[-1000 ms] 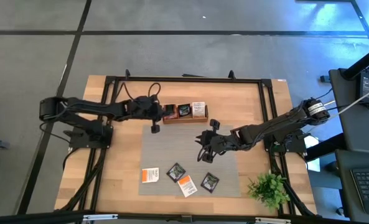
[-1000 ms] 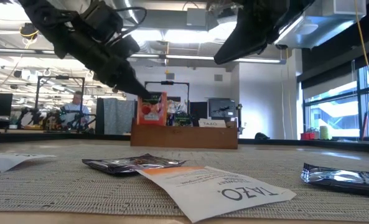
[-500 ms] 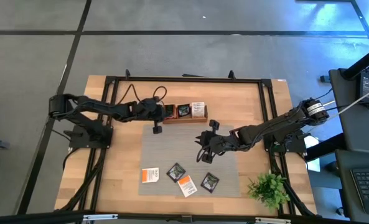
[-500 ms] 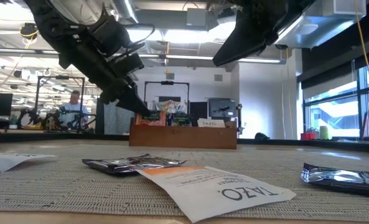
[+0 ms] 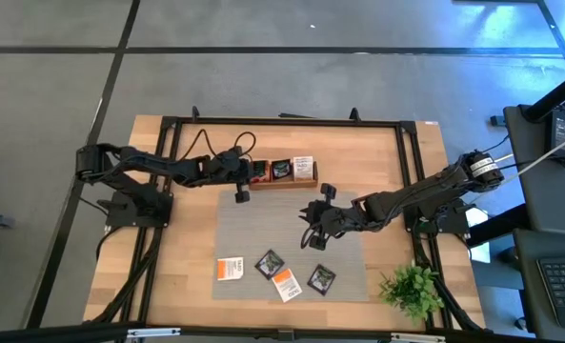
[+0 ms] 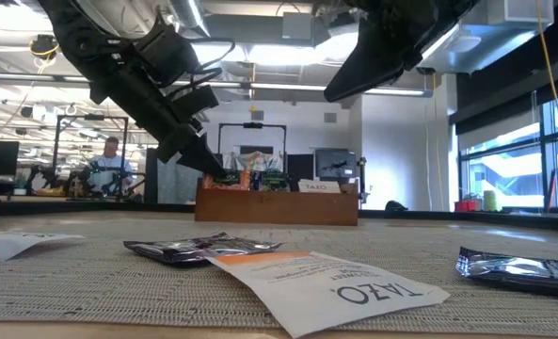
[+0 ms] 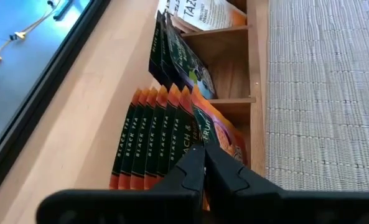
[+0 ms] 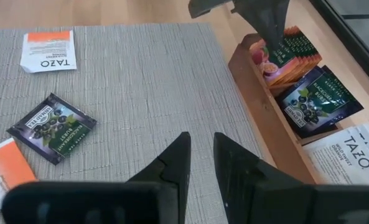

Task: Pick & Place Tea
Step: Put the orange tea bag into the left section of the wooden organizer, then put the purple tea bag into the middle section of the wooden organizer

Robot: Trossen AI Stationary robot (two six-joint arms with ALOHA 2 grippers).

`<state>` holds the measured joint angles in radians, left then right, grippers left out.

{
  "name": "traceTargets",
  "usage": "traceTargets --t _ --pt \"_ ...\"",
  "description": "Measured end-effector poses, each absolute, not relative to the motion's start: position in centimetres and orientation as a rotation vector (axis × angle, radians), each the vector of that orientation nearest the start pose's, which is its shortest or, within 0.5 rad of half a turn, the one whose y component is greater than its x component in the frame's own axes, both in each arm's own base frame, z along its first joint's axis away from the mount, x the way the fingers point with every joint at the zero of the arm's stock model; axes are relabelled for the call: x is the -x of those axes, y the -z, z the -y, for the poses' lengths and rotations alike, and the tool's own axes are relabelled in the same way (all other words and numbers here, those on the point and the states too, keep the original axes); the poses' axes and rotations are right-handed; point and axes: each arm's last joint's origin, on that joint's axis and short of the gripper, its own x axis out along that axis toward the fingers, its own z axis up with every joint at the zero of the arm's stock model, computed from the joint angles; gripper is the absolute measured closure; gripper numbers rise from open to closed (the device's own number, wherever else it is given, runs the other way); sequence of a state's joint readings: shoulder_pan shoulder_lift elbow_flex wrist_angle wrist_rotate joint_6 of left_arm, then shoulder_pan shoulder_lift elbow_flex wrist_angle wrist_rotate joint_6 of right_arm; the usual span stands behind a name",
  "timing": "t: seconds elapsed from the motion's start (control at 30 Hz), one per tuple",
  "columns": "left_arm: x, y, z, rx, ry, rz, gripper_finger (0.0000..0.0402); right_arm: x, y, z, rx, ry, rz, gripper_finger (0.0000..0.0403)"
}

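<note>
On a pale wooden table [image 5: 182, 257] with a grey woven mat [image 5: 263, 229], four flat square tea sachets [image 5: 269, 263] lie loose, others fill the brown wooden three-compartment tray [image 5: 284, 171], where the left gripper [image 7: 204, 163] pinches shut at the orange ones, while the right gripper [image 8: 198, 163] hovers slightly parted above the mat.

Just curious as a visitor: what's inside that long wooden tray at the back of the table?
The wooden tray has three compartments: orange tea sachets, dark sachets, and white Tazo sachets. Each front sachet hides most of those behind it.
</note>
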<state>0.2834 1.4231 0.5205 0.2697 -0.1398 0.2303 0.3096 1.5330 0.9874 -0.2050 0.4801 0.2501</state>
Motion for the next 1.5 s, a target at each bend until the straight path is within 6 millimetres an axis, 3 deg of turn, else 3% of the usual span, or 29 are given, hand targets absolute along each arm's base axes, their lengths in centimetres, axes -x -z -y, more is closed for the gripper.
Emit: traceTargets --t 0.2,0.53,0.87,1.0,1.17,1.33,1.5 --pt "-24.6 -15.2 -7.6 -0.155 -0.357 -0.678 0.0384 -30.8 -22.8 -8.5 0.050 0.247 -0.667 0.0329" --pt "-24.6 -15.5 -7.6 -0.159 -0.368 -0.668 0.0301 -30.8 -22.8 -8.4 0.050 0.247 -0.667 0.0329" --pt "-24.5 -20.7 -7.2 -0.158 -0.364 -0.483 0.0280 -30.8 -22.8 -8.4 0.048 0.247 -0.667 0.0329" --pt "-24.6 -21.7 -5.0 -0.048 -0.128 -0.407 0.0283 -30.8 -22.8 -8.4 0.047 0.246 -0.666 0.0329" --pt "-25.2 -20.9 0.0 0.007 0.208 -0.448 0.0281 -31.2 -22.4 -8.6 0.034 0.241 -0.652 0.0329" --pt "-25.5 -19.2 5.0 -0.007 0.282 -0.528 0.0285 -32.6 -21.2 -9.2 -0.020 0.126 -0.640 0.0329" --pt "-25.5 -17.1 8.5 0.019 0.272 -0.604 0.0285 -34.1 -19.6 -9.4 -0.109 -0.037 -0.637 0.0329"
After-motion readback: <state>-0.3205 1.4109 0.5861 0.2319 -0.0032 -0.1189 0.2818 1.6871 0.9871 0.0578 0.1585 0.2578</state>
